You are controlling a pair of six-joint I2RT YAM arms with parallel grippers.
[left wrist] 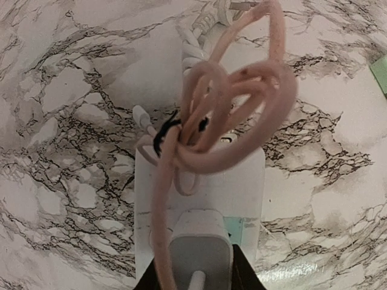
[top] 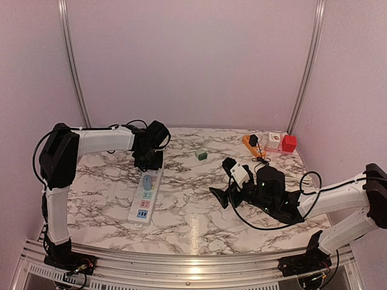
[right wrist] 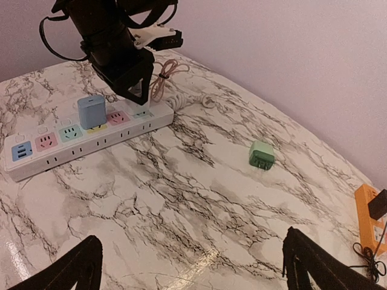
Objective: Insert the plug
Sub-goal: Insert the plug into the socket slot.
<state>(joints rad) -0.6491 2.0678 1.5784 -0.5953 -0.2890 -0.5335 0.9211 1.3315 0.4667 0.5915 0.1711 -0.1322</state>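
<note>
A white plug [left wrist: 202, 241] with a coiled pink cable [left wrist: 236, 115] stands on the far end of the white power strip [left wrist: 242, 187], beside a teal socket. My left gripper [left wrist: 202, 275] is shut on it, black fingers on both sides; its prongs are hidden. From above, the left gripper [top: 148, 159] is low over the strip [top: 144, 199]. A blue plug [right wrist: 92, 112] sits in the strip [right wrist: 91, 138]. A green plug [right wrist: 261, 154] lies loose on the marble. My right gripper [right wrist: 192, 241] hovers open and empty right of centre [top: 233, 181].
An orange power strip, a white box [top: 275, 140] and a red box [top: 289, 143] stand at the back right. A black cable [top: 302, 181] trails beside the right arm. The green plug [top: 201, 155] lies between the arms.
</note>
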